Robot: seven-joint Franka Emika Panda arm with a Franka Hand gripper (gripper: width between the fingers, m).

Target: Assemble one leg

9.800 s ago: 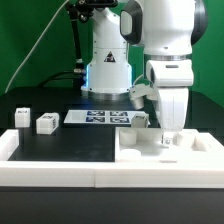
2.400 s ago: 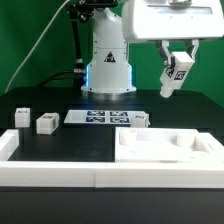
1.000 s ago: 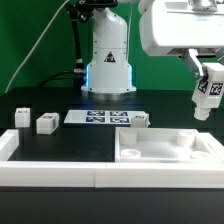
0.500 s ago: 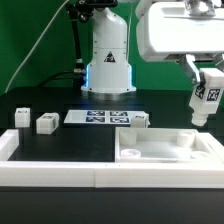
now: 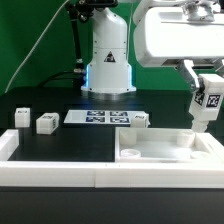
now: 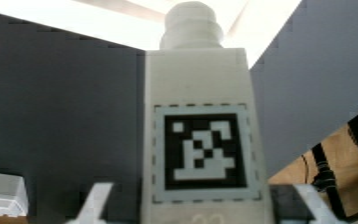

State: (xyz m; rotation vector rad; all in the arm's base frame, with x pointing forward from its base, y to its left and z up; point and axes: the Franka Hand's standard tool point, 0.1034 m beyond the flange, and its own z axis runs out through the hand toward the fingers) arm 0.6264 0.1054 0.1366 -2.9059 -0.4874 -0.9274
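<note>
Smooth white blocky leg (image 5: 206, 106); jaws clamped.

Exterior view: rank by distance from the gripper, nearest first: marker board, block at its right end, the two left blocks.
1. Right-end block, nearest the gripper holding the leg.
2. Marker board, centre.
3. Inner left block, left side.
4. Far-left block, outermost.

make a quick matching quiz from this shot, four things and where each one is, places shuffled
1. leg
2. marker board
3. tray-like piece
4. leftmost small block

A. flat on the table before the robot base
B. on the table, exterior view's far left
C. held off the table in the jaws
D. lying in front, exterior view's right

Pairs: 1-C, 2-A, 3-D, 4-B
</note>
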